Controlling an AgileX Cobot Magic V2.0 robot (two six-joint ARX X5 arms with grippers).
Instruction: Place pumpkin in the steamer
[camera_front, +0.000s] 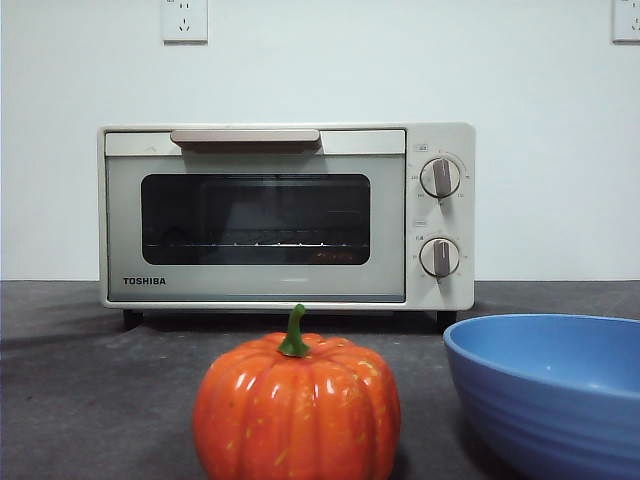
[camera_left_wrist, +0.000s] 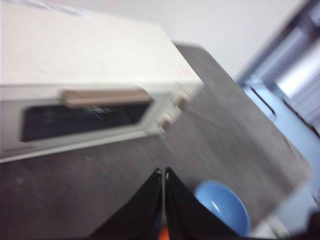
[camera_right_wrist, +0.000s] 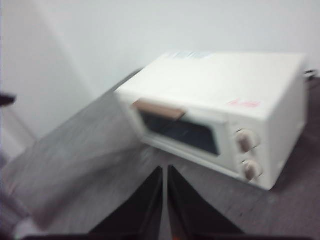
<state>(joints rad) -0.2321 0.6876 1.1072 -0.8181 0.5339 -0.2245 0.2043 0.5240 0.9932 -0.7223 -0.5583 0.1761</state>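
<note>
Pumpkin (camera_front: 296, 412): nearest the front camera, upright on dark surface (camera_front: 90, 380), before closed steamer (camera_front: 286, 216).
Bowl (camera_front: 555, 390): blue, beside pumpkin, apart.
Left hand (camera_left_wrist: 163, 172): aloft, jaws pressed together, empty.
Right hand (camera_right_wrist: 165, 170): aloft, jaws nearly together, empty.

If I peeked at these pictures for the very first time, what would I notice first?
Probably the shiny orange pumpkin, sitting big and close at the front of the dark table. Right behind it stands the cream-white steamer with its door closed, against the white wall. A blue bowl peeks in beside the pumpkin. Neither claw touches anything; the left claw and right claw are both pressed shut, up above the table.
</note>
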